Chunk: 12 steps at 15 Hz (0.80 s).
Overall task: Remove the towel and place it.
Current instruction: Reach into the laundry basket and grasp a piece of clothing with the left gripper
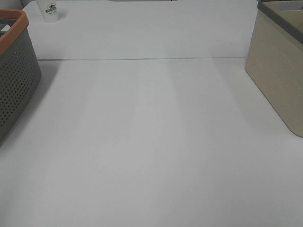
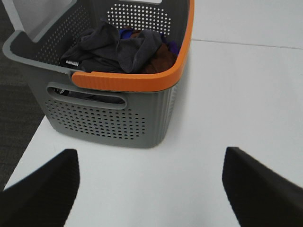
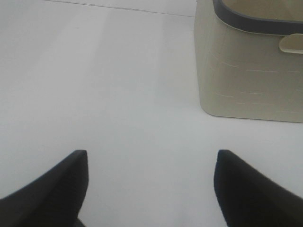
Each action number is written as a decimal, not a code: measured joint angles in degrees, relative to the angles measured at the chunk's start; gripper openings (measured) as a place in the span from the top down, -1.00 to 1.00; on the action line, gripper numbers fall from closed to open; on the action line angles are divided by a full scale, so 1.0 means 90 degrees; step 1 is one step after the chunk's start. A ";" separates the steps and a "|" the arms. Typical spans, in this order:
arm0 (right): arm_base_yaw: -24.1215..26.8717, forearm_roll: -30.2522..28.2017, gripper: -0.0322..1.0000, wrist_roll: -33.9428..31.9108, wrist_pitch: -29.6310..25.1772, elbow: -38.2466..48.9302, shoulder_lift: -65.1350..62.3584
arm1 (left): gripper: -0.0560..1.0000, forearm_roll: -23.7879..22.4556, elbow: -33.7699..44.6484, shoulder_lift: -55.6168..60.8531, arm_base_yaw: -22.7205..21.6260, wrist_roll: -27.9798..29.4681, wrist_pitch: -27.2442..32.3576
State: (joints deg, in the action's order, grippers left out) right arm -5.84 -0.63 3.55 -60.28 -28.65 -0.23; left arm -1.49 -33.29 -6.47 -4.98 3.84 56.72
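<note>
While my left gripper [image 2: 149, 151] and right gripper [image 3: 151, 152] both hang spread and empty, the dark charcoal-grey terry towel [image 2: 135, 51] lies crumpled and untouched.
At the white table's [image 1: 151, 142] left edge, the grey perforated plastic basket with an orange rim [image 2: 109, 120] holds it beside rust-brown and purple cloth [image 2: 161, 56], near my left gripper. At the right edge stands the beige box-shaped basket with a dark grey rim [image 1: 279, 71].

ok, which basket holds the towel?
The perforated grey basket with the orange rim, left side; the towel lies heaped inside. The beige basket has a grey rim.
</note>
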 joint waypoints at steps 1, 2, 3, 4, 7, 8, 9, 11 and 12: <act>0.0000 0.0000 -0.47 0.0000 0.0000 0.0000 0.0000 | -0.56 -0.0089 -0.0057 -0.0337 0.0000 0.0178 -0.0083; 0.0000 0.0000 -0.47 0.0000 0.0000 0.0000 0.0000 | -0.56 -0.0166 -0.0146 -0.0751 0.0000 0.0376 -0.0185; 0.0000 0.0000 -0.47 0.0000 0.0000 0.0000 0.0000 | -0.56 -0.0185 -0.0261 -0.1133 0.0000 0.0509 -0.0286; 0.0000 0.0000 -0.47 0.0000 0.0000 0.0000 0.0000 | -0.55 -0.0191 -0.0446 -0.1706 0.0000 0.0598 -0.0382; 0.0000 0.0000 -0.47 0.0000 0.0000 0.0000 0.0000 | -0.55 -0.0439 -0.1076 -0.2833 0.0000 0.0770 -0.0789; 0.0000 0.0000 -0.47 0.0000 0.0000 0.0000 0.0000 | -0.55 -0.0516 -0.1311 -0.3183 0.0000 0.0929 -0.0879; 0.0000 0.0000 -0.47 0.0000 0.0000 0.0000 0.0000 | -0.55 -0.0605 -0.1566 -0.3571 0.0000 0.1038 -0.1006; 0.0000 0.0000 -0.47 0.0000 0.0000 0.0000 0.0000 | -0.55 -0.0662 -0.1891 -0.4036 0.0000 0.1171 -0.1248; 0.0000 0.0000 -0.47 0.0000 0.0000 0.0000 0.0000 | -0.55 -0.0668 -0.2126 -0.4367 0.0000 0.1261 -0.1407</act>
State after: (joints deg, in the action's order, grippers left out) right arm -5.84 -0.63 3.55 -60.28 -28.65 -0.23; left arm -7.51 -52.43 -45.78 -4.98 15.18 44.06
